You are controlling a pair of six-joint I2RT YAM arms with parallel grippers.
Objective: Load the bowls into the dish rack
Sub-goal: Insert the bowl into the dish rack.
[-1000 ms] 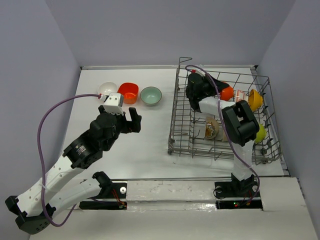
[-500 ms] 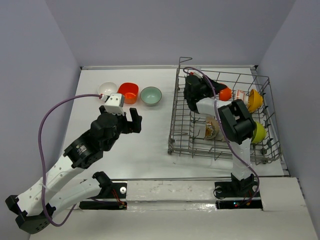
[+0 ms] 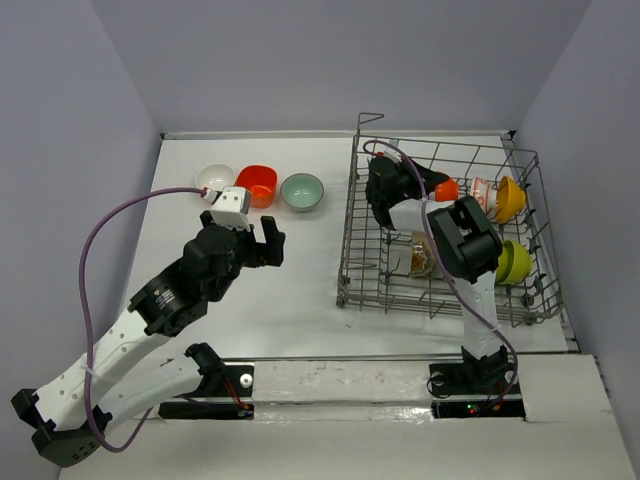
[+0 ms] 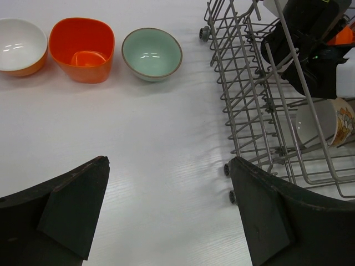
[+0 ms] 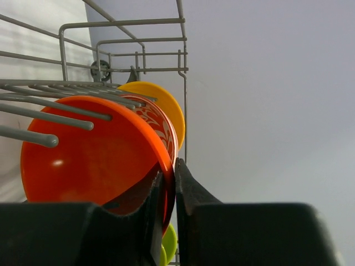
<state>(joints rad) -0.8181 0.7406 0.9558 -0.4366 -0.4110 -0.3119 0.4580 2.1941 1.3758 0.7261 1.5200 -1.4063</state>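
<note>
The grey wire dish rack [image 3: 350, 232] stands at the right. My right gripper [image 3: 398, 188] is inside its far part, shut on the rim of a red-orange bowl [image 3: 446, 188]. In the right wrist view the gripper [image 5: 175, 166] pinches that bowl's [image 5: 91, 158] edge, with the bowl on edge among the tines. Three bowls sit on the table at the far left: white [image 3: 214, 178], red-orange [image 3: 257, 184], pale teal [image 3: 302, 191]. My left gripper [image 3: 268, 240] is open and empty above the table, short of them; its wrist view [image 4: 169, 166] shows the teal bowl [image 4: 152, 52] ahead.
The rack also holds an orange-yellow bowl [image 3: 510, 198], a white bowl with red pattern [image 3: 481, 190], a lime green bowl [image 3: 514, 262] and a white patterned bowl [image 3: 422, 258]. Grey walls close in the table on three sides.
My right gripper has shifted a little to the left inside the rack with the red-orange bowl, and its elbow has followed. The left arm has barely moved.
</note>
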